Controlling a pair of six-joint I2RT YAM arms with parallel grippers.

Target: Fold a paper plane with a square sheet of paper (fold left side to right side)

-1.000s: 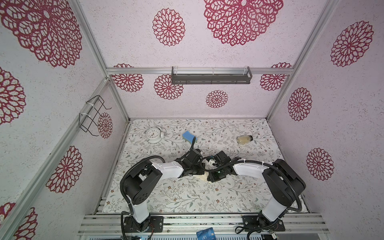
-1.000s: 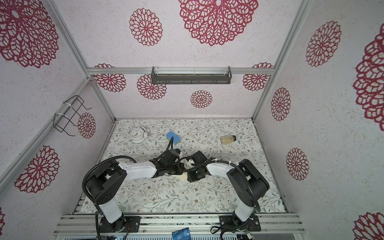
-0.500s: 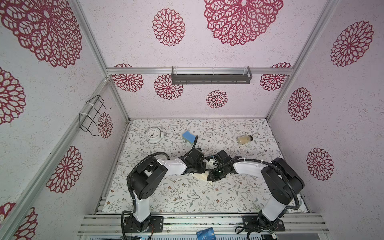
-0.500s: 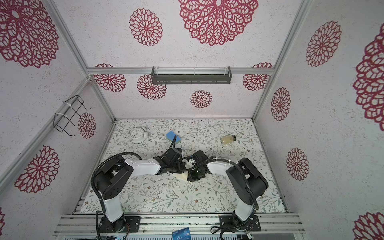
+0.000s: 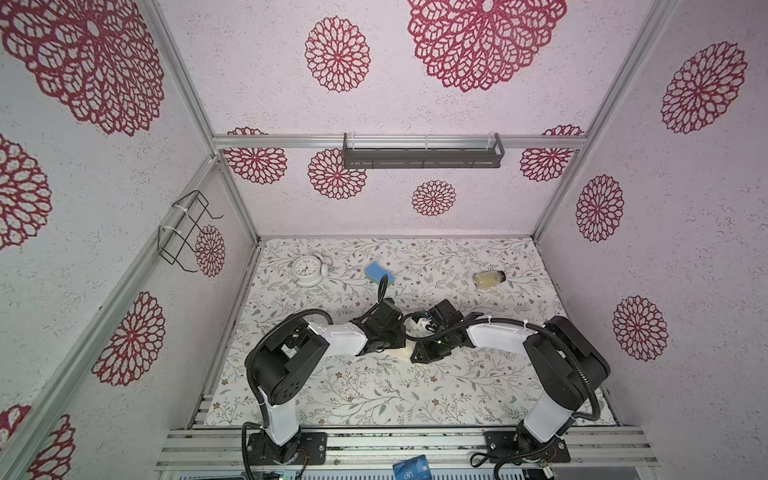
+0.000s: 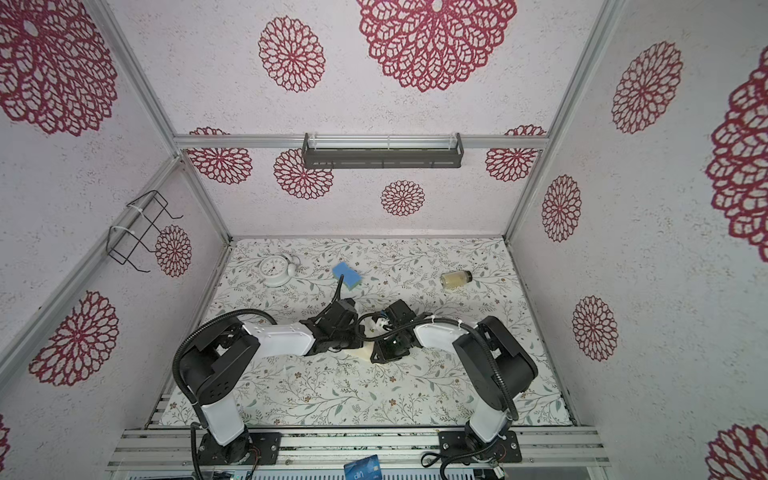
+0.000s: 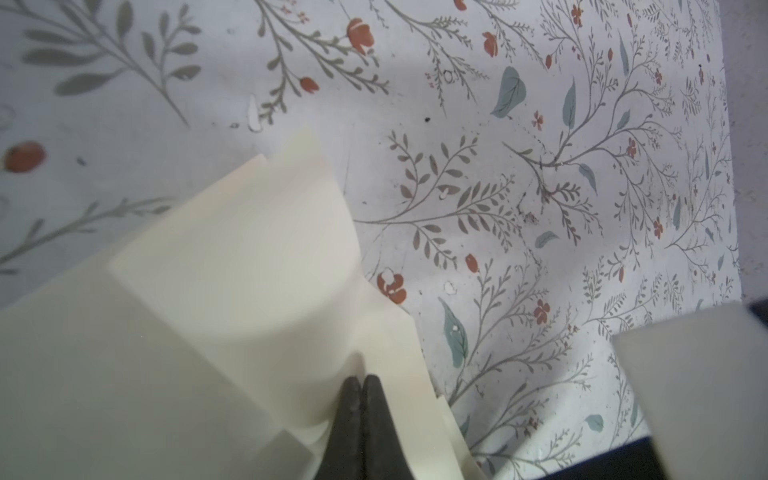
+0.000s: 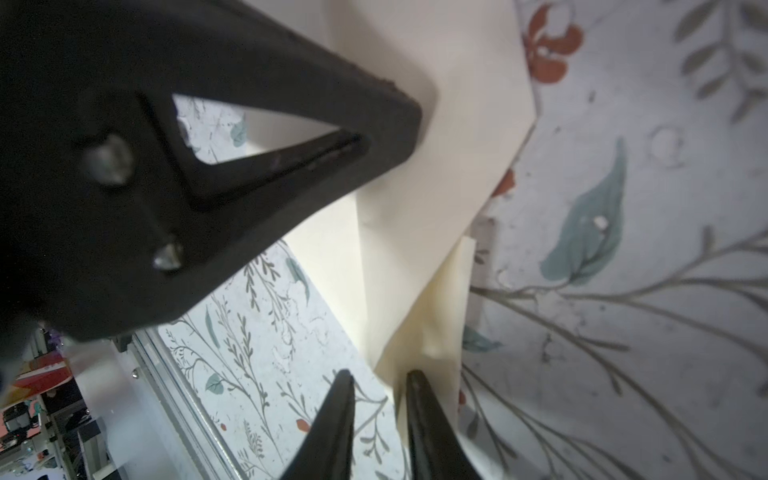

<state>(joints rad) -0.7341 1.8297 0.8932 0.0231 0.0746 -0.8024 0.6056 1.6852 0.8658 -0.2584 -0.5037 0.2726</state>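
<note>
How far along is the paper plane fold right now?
Done: the cream paper already shows several creases and layered flaps. In hand: the left pincer, shut, presses on the folds; the right pincer stands slightly open at a loose flap's edge. Left: no narrow pointed dart yet; flaps bulge up, so more folding and flattening probably remain.
</note>
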